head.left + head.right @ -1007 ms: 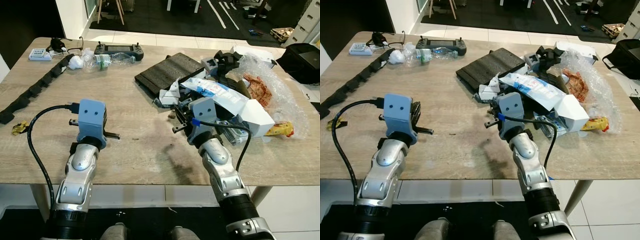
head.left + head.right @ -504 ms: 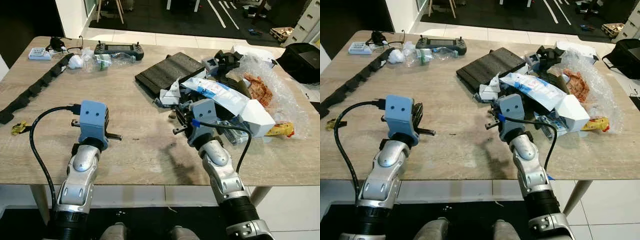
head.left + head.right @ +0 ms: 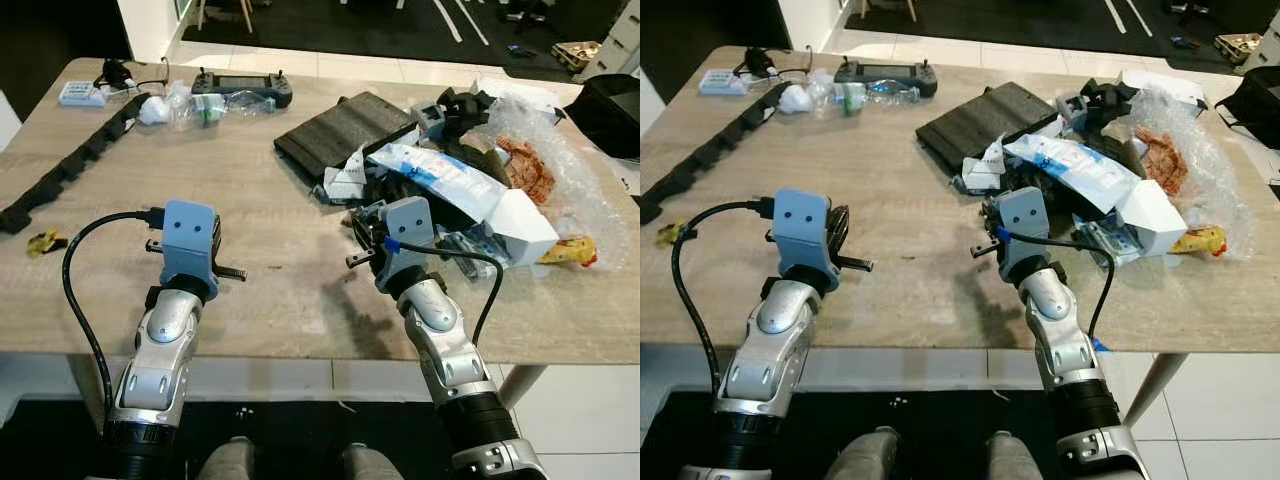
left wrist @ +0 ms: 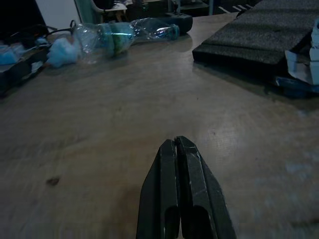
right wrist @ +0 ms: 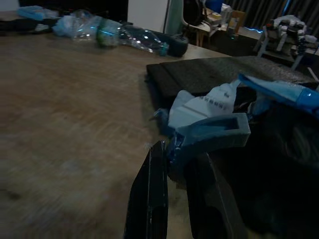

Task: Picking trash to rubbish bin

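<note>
Wood-grain table (image 3: 270, 190), contents listed from the robot's left to its right: a long black foam strip (image 3: 70, 170) along the left edge; a small yellow scrap (image 3: 42, 241) near that edge; a white power strip (image 3: 78, 93) at the far corner; a crushed clear plastic bottle (image 3: 215, 102) lying beside a black handheld controller (image 3: 240, 87); a dark ribbed foam slab (image 3: 340, 130) at centre; then the main trash pile (image 3: 470, 190), made of white and blue packaging, a grey foam piece (image 5: 212, 132), bubble wrap (image 3: 560, 170) and a yellow wrapper (image 3: 568, 252). Left gripper (image 4: 175, 164): fingers pressed together, empty, low over bare tabletop well apart from any item. Right gripper (image 5: 172, 172): fingers narrowly parted, at the near edge of the pile, with a small blue-grey piece clasped between them. Progress, as judged: at or near the start, with one piece of trash in the right gripper and the rest on the table.
</note>
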`<state>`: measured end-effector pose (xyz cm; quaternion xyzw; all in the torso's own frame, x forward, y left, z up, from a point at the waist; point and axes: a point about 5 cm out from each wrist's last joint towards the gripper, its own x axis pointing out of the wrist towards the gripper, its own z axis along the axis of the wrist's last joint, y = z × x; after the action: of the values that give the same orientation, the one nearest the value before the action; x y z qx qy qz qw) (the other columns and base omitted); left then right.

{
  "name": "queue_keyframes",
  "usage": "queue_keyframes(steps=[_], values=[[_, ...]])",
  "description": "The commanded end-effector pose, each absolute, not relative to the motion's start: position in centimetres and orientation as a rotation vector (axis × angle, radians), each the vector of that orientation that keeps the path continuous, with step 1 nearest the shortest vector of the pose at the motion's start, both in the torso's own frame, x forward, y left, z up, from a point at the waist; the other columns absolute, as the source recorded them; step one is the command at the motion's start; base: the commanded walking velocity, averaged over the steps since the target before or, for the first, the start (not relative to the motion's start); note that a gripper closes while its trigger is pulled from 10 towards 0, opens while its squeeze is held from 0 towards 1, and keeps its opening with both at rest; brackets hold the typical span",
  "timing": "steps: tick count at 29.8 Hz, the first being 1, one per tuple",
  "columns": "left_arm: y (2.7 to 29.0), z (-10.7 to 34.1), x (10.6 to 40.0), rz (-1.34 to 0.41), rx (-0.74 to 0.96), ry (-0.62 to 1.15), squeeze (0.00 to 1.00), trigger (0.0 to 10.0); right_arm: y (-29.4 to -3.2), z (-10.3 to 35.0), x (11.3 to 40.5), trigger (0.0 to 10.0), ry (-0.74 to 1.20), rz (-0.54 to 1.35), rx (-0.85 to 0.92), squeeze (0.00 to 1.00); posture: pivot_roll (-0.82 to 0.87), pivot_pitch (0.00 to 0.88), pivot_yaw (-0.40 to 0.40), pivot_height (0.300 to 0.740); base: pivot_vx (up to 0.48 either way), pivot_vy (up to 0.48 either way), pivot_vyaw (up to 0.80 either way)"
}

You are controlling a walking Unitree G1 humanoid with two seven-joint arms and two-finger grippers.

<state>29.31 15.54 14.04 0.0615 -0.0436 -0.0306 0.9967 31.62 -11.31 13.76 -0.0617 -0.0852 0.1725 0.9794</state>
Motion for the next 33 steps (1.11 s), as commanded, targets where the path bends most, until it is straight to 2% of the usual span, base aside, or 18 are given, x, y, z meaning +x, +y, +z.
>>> queue_keyframes(steps=[1, 9, 26, 33], values=[[15.10, 14.27, 29.23, -0.078, 0.104, -0.102, 0.00, 10.0, -11.34, 13.64, 31.39, 10.0, -0.165, 0.347, -0.125, 0.00, 0.05, 0.082, -0.062, 0.740, -0.300, 0.000, 0.00], [15.15, 14.30, 29.18, -0.077, 0.108, -0.103, 0.00, 10.0, -11.31, 13.62, 31.33, 10.0, -0.163, 0.348, -0.125, 0.00, 0.05, 0.082, -0.062, 0.740, -0.285, 0.000, 0.00], [15.18, 14.14, 29.27, -0.088, 0.134, -0.093, 0.00, 10.0, -11.20, 13.39, 31.26, 10.0, -0.151, 0.339, -0.107, 0.00, 0.05, 0.065, -0.056, 0.740, 0.000, 0.000, 0.00], [15.01, 14.15, 29.29, -0.096, 0.138, -0.093, 0.00, 10.0, -11.30, 13.39, 31.35, 10.0, -0.150, 0.331, -0.105, 0.00, 0.05, 0.061, -0.055, 0.740, 0.000, 0.000, -0.77]])
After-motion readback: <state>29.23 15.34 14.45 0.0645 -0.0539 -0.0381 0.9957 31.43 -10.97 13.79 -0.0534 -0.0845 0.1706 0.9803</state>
